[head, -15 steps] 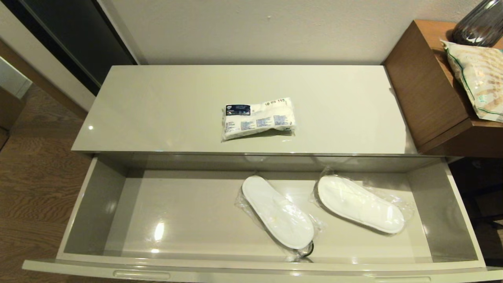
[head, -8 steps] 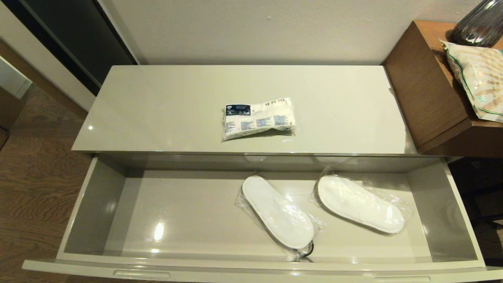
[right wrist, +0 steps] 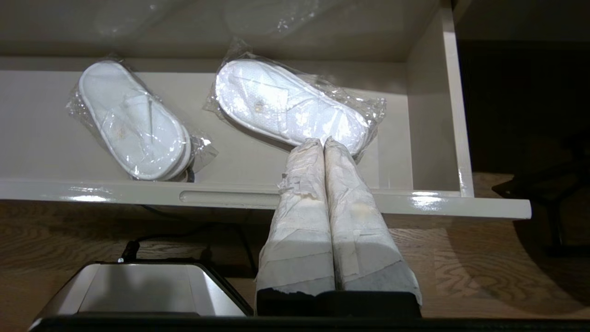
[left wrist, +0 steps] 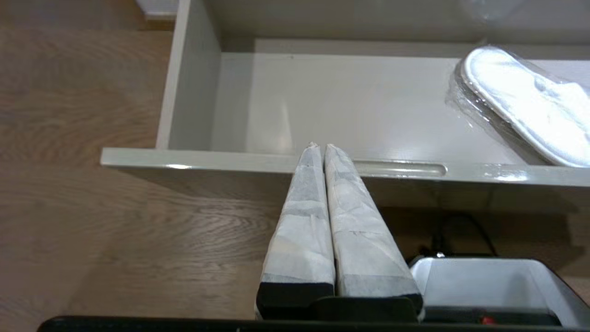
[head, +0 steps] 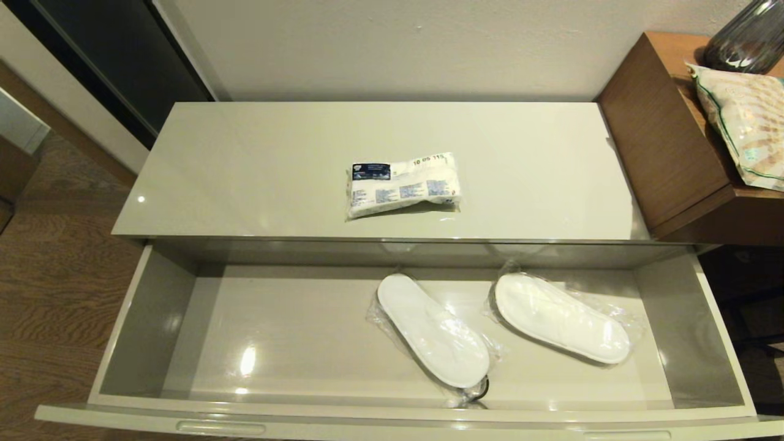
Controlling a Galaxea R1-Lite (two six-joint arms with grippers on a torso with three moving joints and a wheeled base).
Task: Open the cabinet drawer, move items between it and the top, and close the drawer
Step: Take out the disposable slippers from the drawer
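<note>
The cream drawer stands pulled fully out below the cabinet top. On the top lies the white packet with its dark blue label. Two wrapped white slippers rest inside the drawer, one near the middle and one to its right. Neither gripper shows in the head view. My left gripper is shut and empty, held in front of the drawer's front edge beside the left slot handle. My right gripper is shut and empty, in front of the right slot handle, pointing toward the right slipper.
A taller brown wooden unit stands right of the cabinet, carrying a green-striped beige bag and a dark glass vase. Wooden floor lies left of the drawer. The robot's base sits below the drawer front.
</note>
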